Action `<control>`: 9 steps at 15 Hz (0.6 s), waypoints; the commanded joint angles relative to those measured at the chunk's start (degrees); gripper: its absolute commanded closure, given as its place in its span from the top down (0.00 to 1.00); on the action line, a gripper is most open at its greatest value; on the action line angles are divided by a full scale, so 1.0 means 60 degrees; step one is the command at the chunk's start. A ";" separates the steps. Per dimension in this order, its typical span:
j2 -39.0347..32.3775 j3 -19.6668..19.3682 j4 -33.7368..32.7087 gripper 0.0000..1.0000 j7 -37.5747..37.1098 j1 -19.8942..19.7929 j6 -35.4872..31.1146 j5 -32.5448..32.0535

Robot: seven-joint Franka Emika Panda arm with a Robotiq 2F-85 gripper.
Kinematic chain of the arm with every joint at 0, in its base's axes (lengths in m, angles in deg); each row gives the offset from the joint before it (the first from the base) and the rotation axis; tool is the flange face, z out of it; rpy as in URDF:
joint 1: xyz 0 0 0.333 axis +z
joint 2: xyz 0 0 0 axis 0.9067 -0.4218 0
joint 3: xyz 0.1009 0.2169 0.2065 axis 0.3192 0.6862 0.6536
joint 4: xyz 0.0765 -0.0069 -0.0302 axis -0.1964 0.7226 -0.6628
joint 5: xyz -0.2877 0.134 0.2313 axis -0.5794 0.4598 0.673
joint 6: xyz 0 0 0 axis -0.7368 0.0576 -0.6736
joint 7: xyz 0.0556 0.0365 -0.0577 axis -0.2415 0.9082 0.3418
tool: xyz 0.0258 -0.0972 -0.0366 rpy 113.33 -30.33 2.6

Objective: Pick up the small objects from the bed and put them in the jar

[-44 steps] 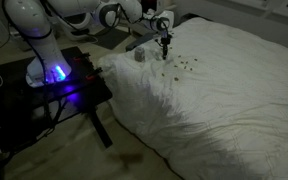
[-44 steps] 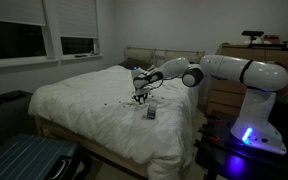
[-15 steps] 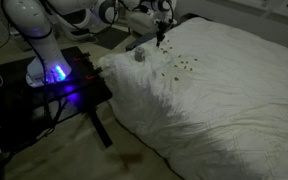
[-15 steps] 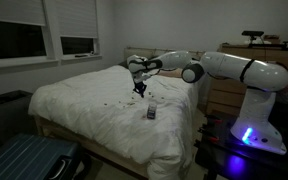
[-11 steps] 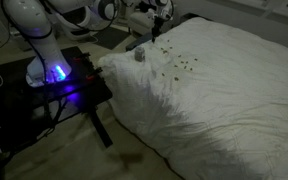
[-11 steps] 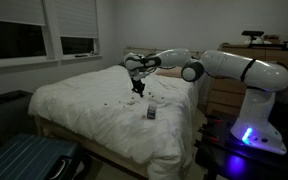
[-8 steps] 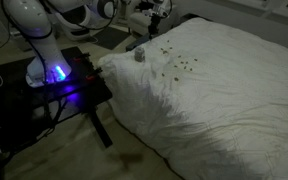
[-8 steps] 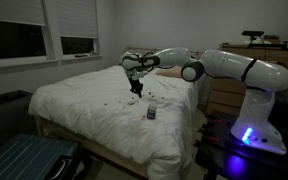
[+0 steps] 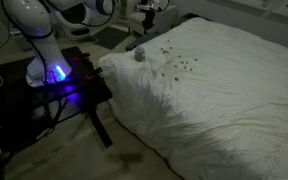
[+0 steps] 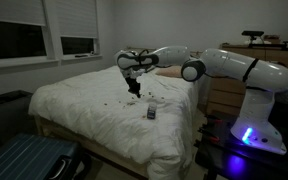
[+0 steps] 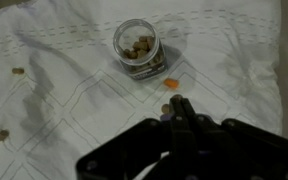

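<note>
Hovering over the bed with the claw pinched narrow, fingertips meeting. Facing the jar, upright just ahead, already holding some small objects; others lying scattered alongside.

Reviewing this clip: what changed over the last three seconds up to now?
The end effector lifted off the bed, where it had been down among the bits. It swung up and away past the jar, toward the top left in an exterior view. Its fingers look closed in the wrist view; whether they took a bit cannot be seen. The jar and the scattered bits stayed put.
</note>
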 commanded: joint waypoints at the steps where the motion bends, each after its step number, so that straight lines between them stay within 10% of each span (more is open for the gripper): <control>1: -0.0022 0.0000 0.0001 0.03 0.0000 -0.0005 -0.0004 0.0000; 9: -0.0001 -0.0020 0.0010 0.01 0.0401 -0.0249 -0.0059 -0.0033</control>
